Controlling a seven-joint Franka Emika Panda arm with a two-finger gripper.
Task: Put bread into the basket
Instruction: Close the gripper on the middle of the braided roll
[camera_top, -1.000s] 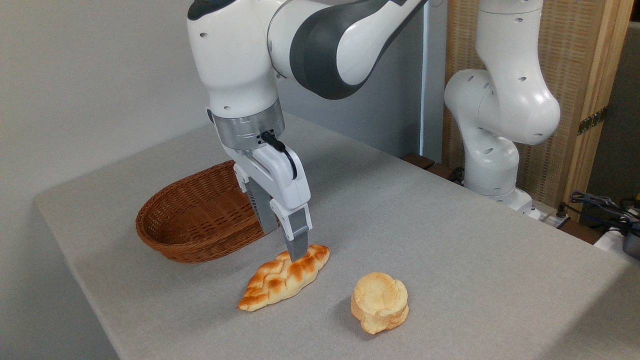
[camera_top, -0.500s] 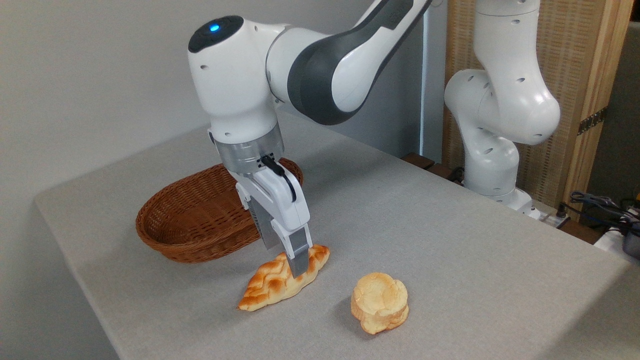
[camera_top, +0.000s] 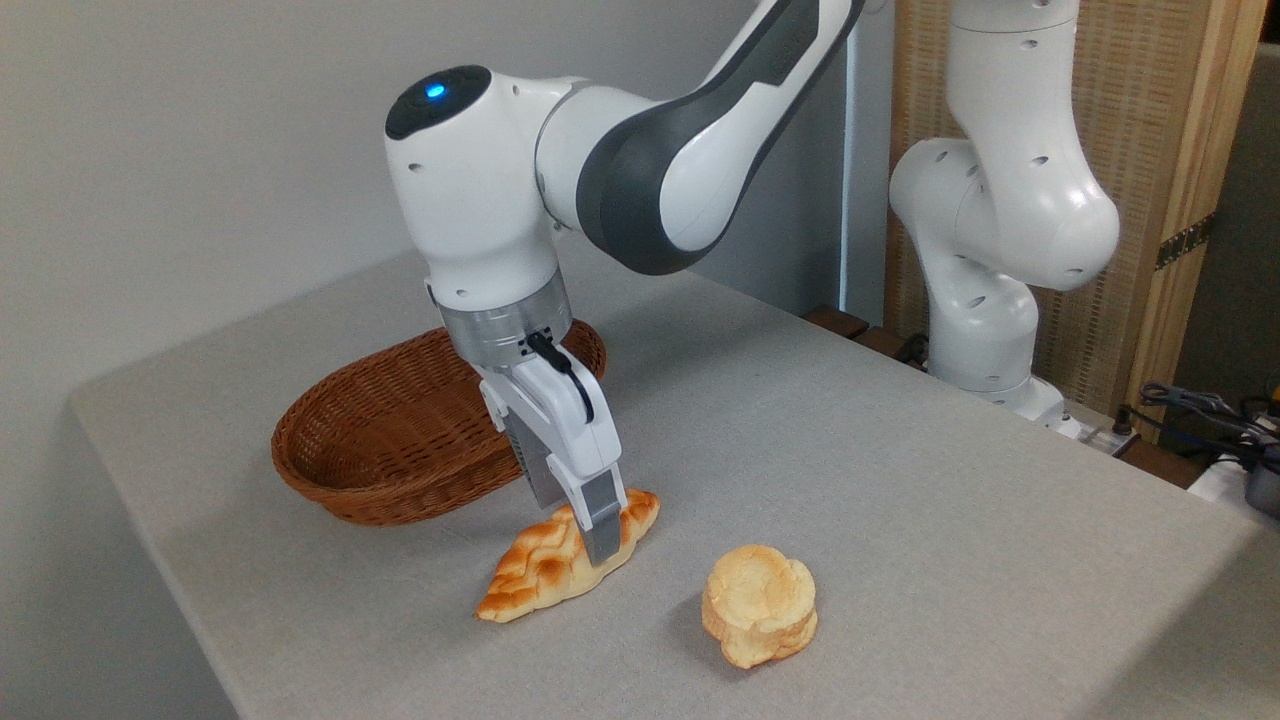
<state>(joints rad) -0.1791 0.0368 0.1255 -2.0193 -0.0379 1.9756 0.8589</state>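
One loaf: bread (camera_top: 560, 560) lay flat near the front edge of the surface (camera_top: 900, 480), long axis running from front left to back right, just in front of the basket (camera_top: 380, 440) and apart from it.
Shape and crust: braided, pointed at both ends, glossy golden-orange with darker brown patches; ridged plaits, smooth sheen.
Likely handling: judged light and somewhat yielding; glaze probably slick, so a hold across the thick middle or slightly right of it, over the braid ridges, seemed safest; tapered tips too thin to trust.
Claw (camera_top: 590, 535): lowered over the right half of the loaf, near finger (camera_top: 602, 525) down against the front flank, far finger hidden behind; spread, not pinching.
Basket: oval, reddish-brown wicker, shallow, thick woven rim, nothing seen inside.
Bun (camera_top: 760, 605): round, pale, flower-shaped, matte; well apart, towards the front right.
Surface covering: grey, felt-like, flat.
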